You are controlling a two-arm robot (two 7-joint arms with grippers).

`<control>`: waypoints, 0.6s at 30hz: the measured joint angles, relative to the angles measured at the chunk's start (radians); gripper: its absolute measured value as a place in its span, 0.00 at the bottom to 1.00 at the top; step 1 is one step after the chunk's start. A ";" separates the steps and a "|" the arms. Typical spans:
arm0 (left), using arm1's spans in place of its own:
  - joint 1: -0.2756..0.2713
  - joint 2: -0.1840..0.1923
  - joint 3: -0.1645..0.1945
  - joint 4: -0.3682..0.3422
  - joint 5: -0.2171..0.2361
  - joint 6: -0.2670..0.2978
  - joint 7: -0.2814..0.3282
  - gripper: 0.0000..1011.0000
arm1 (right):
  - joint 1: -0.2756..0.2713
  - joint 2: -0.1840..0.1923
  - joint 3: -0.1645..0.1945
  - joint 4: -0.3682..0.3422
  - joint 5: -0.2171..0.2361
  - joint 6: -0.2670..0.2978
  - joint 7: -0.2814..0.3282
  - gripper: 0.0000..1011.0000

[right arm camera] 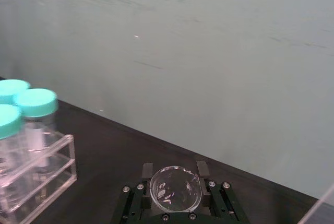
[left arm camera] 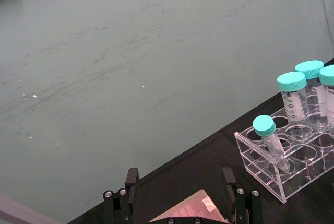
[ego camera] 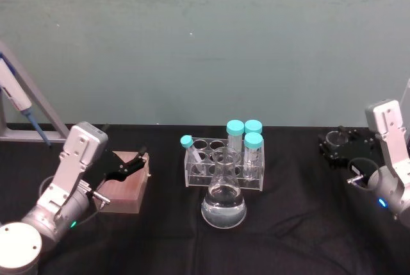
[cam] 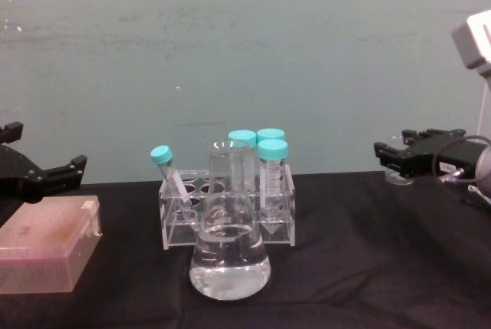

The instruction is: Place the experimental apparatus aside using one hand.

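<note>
The large conical flask [ego camera: 223, 206] [cam: 229, 261] of clear liquid stands at the table's middle. Just behind it is the clear acrylic tube rack [ego camera: 194, 174] [cam: 175, 231] [left arm camera: 275, 178] holding several teal-capped tubes [ego camera: 254, 141]. A small glass beaker [right arm camera: 175, 191] [ego camera: 336, 138] sits between the fingers of my right gripper [ego camera: 334, 142] [right arm camera: 175, 175] [cam: 388, 153], which is shut on it at the far right, away from the rack. My left gripper [ego camera: 138, 159] [left arm camera: 180, 179] hangs open over a pink box [ego camera: 125, 188] [cam: 46, 248] at the left.
A blue and white pipette [ego camera: 18, 99] leans on a stand at the far left. Black cloth [ego camera: 301, 224] covers the table, bare between the flask and the right arm. A green wall rises behind the table.
</note>
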 joint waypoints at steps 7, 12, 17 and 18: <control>0.000 0.000 0.000 0.000 0.000 0.000 0.000 0.99 | 0.033 -0.020 0.024 0.052 -0.024 0.004 -0.035 0.49; 0.000 0.000 0.000 0.000 0.000 0.000 0.000 0.99 | 0.055 -0.035 0.038 0.087 -0.040 0.004 -0.054 0.49; 0.000 0.000 0.000 0.000 0.000 0.000 0.000 0.99 | 0.077 -0.049 0.050 0.121 -0.059 0.000 -0.072 0.49; 0.000 0.000 0.000 0.000 0.000 0.000 0.000 0.99 | 0.083 -0.053 0.053 0.134 -0.064 -0.002 -0.077 0.49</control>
